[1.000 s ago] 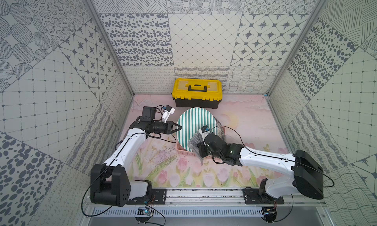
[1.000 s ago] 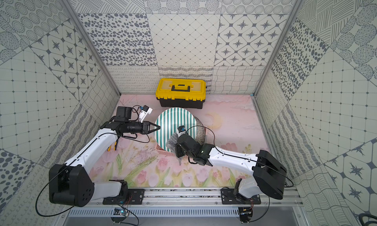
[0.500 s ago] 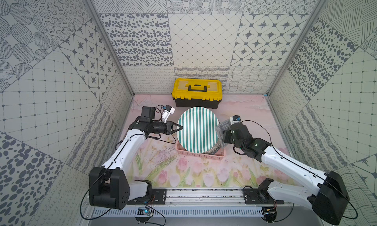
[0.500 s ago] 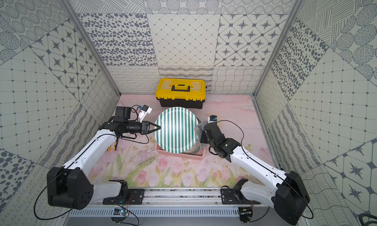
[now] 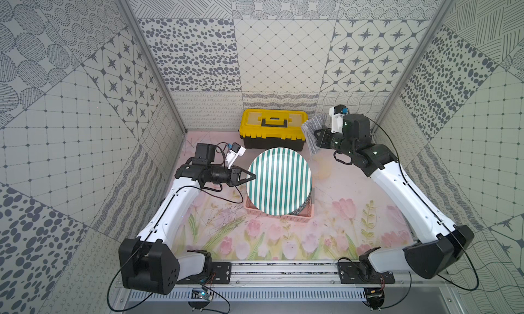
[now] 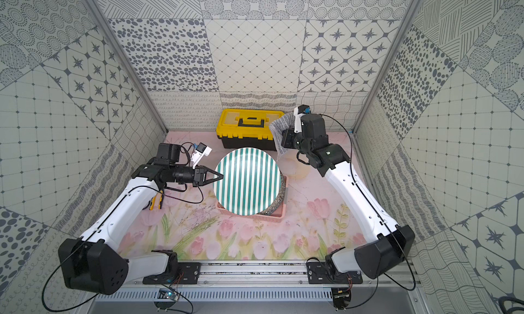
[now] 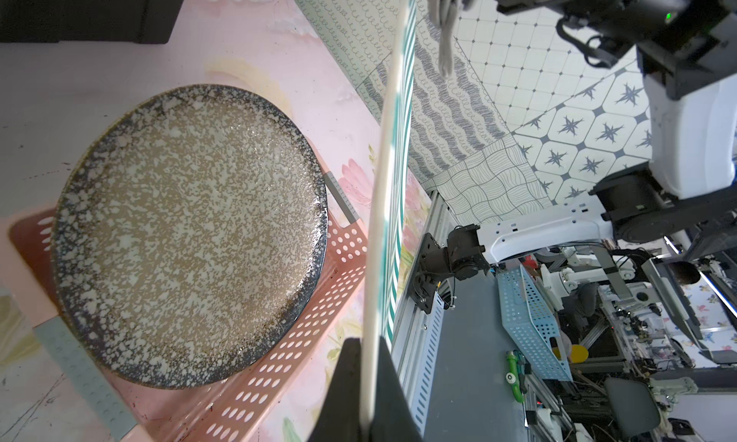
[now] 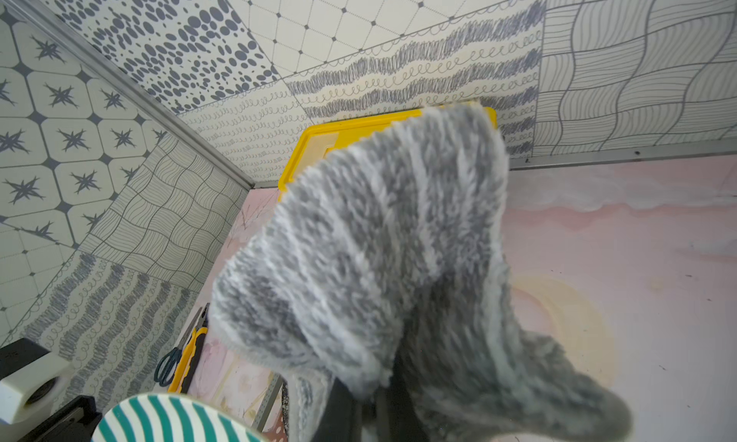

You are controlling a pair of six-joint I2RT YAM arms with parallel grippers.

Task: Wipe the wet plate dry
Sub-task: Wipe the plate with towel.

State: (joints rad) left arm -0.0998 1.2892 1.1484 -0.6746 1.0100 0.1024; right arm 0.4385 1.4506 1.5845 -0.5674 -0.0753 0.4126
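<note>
- Top views: my left pincer (image 5: 252,176) is clenched on the rim of the striped plate (image 5: 279,182), which is held above the pink basket (image 5: 279,216), striped face to the camera; my right pincer (image 5: 317,136) is clamped on the grey cloth (image 5: 310,129), raised beside the yellow toolbox (image 5: 272,128), apart from the plate
- Left wrist: the plate is edge-on between my fingers (image 7: 343,380); a speckled plate (image 7: 187,232) lies in the basket
- Right wrist: the cloth drapes over my fingers; a sliver of striped plate shows
</note>
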